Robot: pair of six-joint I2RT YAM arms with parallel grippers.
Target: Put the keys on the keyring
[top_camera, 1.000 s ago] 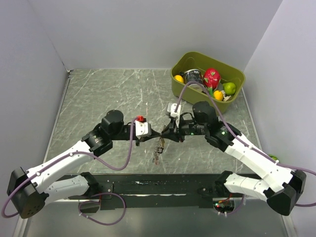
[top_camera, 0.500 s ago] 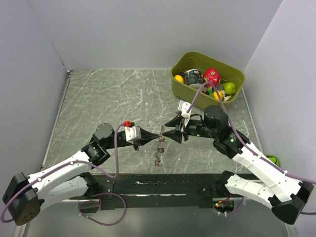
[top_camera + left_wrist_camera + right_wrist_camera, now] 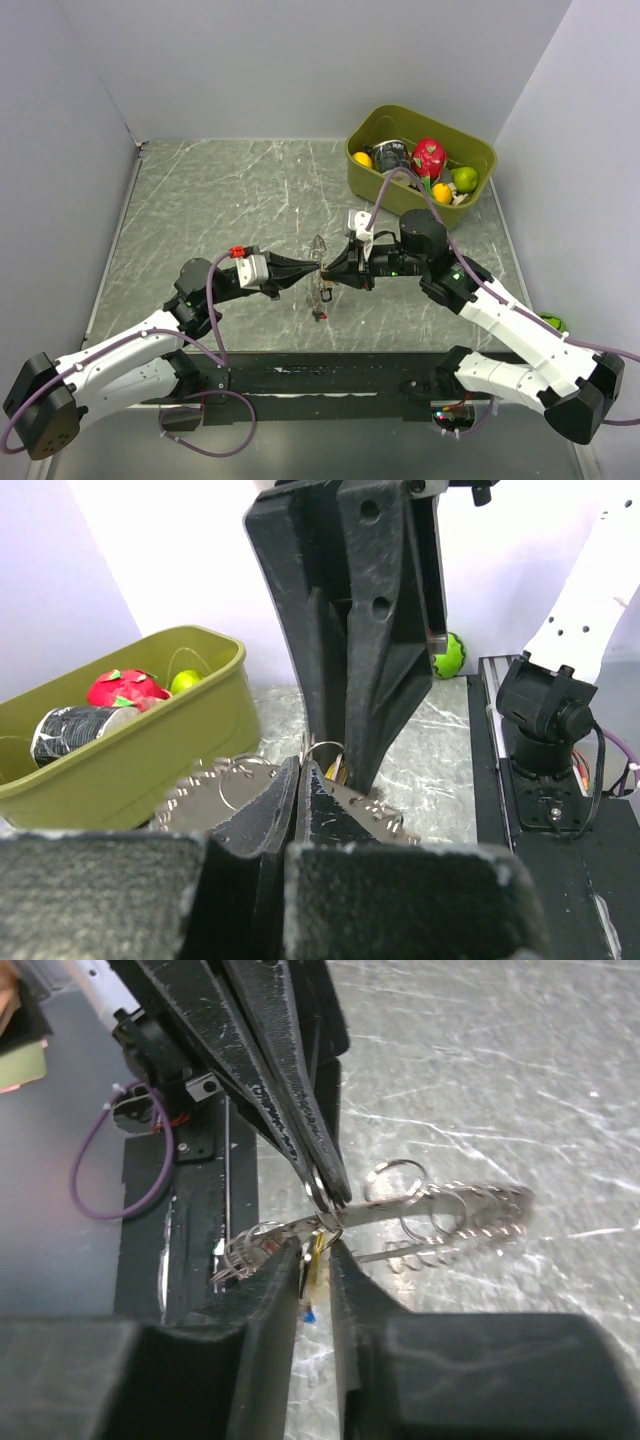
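Nose to nose over the middle of the surface (image 3: 200,190), well apart from the green bin (image 3: 372,182). Holding the keyring (image 3: 440,1210) up there with the left pincer (image 3: 316,264), clamped fully shut on the thin wire. Dangling loose below that grip, with grey keys fanned sideways like a comb in the right wrist view. Even the lowest keys hang well clear of the marble.

Facing it from the other side with the right pincer (image 3: 332,272), narrowed to a slim gap and apparently nipping the yellow-capped key (image 3: 314,1252) between its pads. Hard to be sure, though, with that key half hidden down in the slot. A black-capped key in sight below the pincers in the top external view.

On handling: probably light, stiff, slick metal all round, and hardly fragile. Likely to swing and twist the moment either grip shifts, though. Best to take the ring on bare wire close to the split, never on the hanging keys, to stop it pivoting. Best to take the key so as to leave the hole in its head uncovered for threading. Expect a fiddly job, with a tiny hole, a springy coil and jingling neighbours crowding the opening. Small, slow moves called for here, or risk losing the key among the rest.
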